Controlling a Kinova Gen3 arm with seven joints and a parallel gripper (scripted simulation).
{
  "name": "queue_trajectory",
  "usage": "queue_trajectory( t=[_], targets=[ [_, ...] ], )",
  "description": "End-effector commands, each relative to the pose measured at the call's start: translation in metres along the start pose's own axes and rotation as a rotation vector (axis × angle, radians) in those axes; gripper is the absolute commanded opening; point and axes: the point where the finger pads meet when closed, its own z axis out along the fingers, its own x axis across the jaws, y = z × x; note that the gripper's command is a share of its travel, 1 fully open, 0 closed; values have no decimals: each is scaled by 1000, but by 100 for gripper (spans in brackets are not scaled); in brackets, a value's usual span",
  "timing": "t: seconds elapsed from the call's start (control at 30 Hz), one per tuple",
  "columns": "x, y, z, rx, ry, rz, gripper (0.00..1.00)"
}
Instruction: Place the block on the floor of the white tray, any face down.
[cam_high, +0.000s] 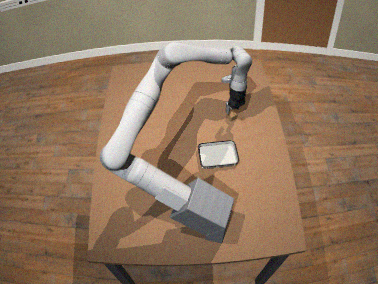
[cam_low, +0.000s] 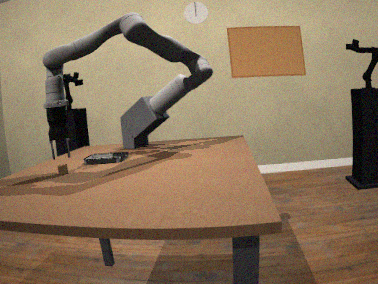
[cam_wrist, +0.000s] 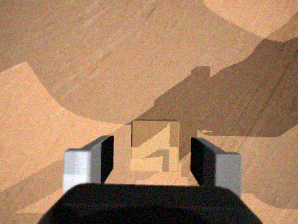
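A small tan wooden block (cam_wrist: 155, 145) rests on the table, and it also shows in the exterior view (cam_low: 63, 169). My gripper (cam_wrist: 152, 153) hangs straight above it, open, with a finger on either side of the block and a gap on both sides. In the top view the gripper (cam_high: 231, 113) stands near the far side of the table and partly hides the block. In the exterior view the fingertips (cam_low: 60, 150) are a little above the block. The white tray (cam_high: 218, 154) lies flat nearer the arm's base and shows low and dark in the exterior view (cam_low: 105, 158).
The grey base box (cam_high: 205, 209) of the arm stands near the front edge of the table. The arm's shadows cross the table top. A black pedestal (cam_low: 365, 137) stands on the floor far to the right.
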Motion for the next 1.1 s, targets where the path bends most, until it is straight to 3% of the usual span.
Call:
queue_trajectory(
  t=[0.0, 0.5, 1.07],
  targets=[
    [1, 0, 1, 1, 3, 0, 100],
    [2, -1, 17, 1, 3, 0, 100],
    [2, -1, 19, 1, 3, 0, 100]
  ],
)
